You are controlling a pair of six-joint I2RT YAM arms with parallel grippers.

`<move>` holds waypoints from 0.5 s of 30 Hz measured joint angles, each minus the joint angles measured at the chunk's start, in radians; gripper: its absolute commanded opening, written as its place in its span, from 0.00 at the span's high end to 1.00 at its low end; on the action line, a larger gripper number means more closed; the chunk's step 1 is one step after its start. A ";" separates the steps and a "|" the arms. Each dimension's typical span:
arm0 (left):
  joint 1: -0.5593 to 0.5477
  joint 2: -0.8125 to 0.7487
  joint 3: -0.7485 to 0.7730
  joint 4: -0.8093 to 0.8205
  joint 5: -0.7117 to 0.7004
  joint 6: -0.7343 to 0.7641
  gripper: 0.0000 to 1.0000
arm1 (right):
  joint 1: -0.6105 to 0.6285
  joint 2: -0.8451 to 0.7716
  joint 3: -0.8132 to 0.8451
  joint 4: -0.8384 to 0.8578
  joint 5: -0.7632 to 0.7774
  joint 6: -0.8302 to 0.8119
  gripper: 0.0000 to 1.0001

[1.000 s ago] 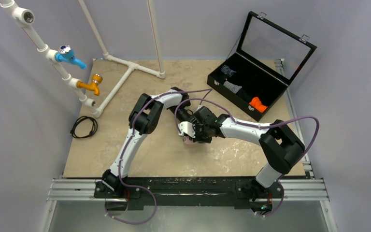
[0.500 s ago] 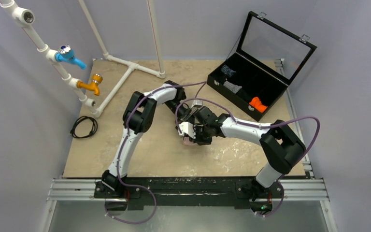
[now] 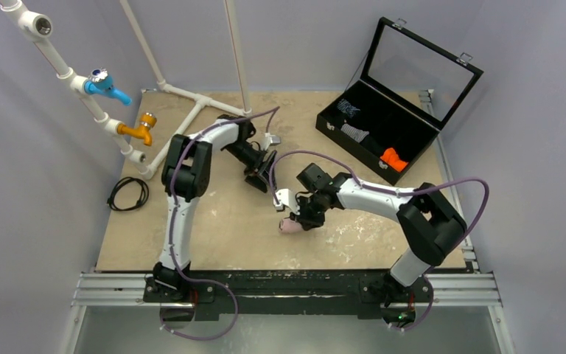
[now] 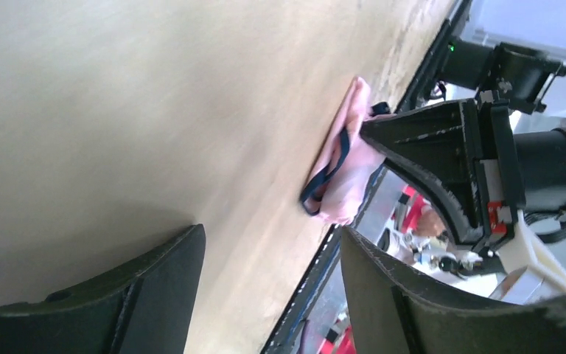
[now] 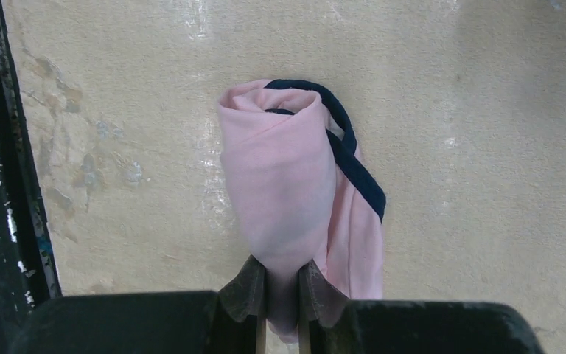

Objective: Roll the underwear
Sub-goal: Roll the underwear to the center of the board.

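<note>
The underwear [image 5: 295, 184] is a pale pink roll with dark navy trim, lying on the tan table; it also shows in the top view [image 3: 290, 226] and the left wrist view [image 4: 343, 158]. My right gripper [image 5: 281, 291] is shut on the near end of the roll; in the top view it [image 3: 300, 220] sits just right of the roll. My left gripper [image 4: 269, 284] is open and empty, well back from the roll; in the top view it [image 3: 264, 177] is up and to the left of it.
An open black case [image 3: 383, 133] at the back right holds a grey-striped roll [image 3: 354, 133] and an orange roll [image 3: 393, 158]. White pipes [image 3: 184, 110] with blue and orange taps stand at the back left. A black cable [image 3: 128, 193] lies at the left edge.
My left arm has pulled away from the underwear, up and to the left, with its jaws open. My right gripper still holds the roll, now uncovered on the table.
</note>
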 measured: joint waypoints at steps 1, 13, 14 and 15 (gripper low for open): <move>0.019 -0.027 -0.029 0.032 -0.015 -0.014 0.36 | -0.005 0.004 0.005 -0.010 -0.009 0.001 1.00; 0.148 -0.389 -0.412 0.256 -0.063 -0.043 0.40 | -0.125 0.184 0.193 -0.212 -0.201 -0.001 1.00; 0.146 -0.428 -0.447 0.275 -0.065 -0.040 0.40 | -0.140 0.216 0.225 -0.246 -0.225 -0.006 1.00; 0.143 -0.467 -0.481 0.293 -0.069 -0.034 0.40 | -0.157 0.251 0.261 -0.286 -0.252 -0.013 1.00</move>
